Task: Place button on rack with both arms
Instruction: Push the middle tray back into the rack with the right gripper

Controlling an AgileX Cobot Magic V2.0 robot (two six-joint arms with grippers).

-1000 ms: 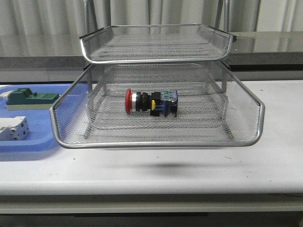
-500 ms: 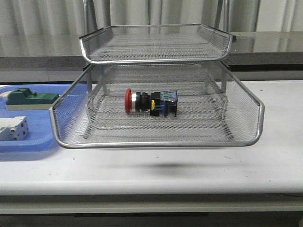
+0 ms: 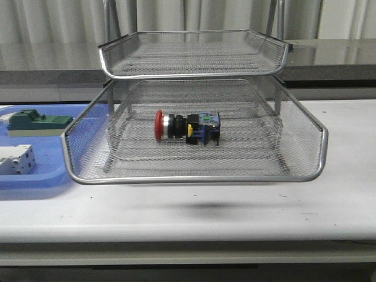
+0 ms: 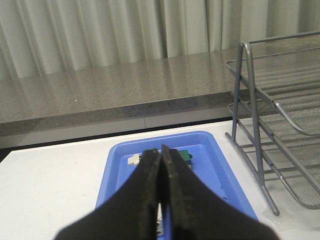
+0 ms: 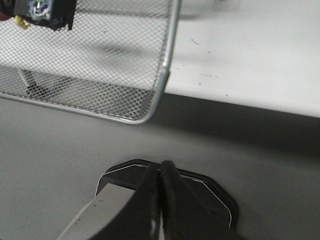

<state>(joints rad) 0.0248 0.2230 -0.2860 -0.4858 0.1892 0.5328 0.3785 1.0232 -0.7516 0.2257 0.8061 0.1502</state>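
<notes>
Front view showed the button [image 3: 187,127] lying on its side in the pulled-out lower tray of the rack [image 3: 194,176], red cap toward the left, with no arm near it. The rack stood on the white bench [image 3: 235,211], beside a blue tray [image 3: 35,182] holding a green block [image 3: 35,122] and a white block [image 3: 16,160]. The left gripper [image 4: 161,165] pointed level toward the blue tray, jaws pressed together and empty. The right gripper [image 5: 161,172] sat near the tray's corner, jaws likewise closed on nothing.
</notes>
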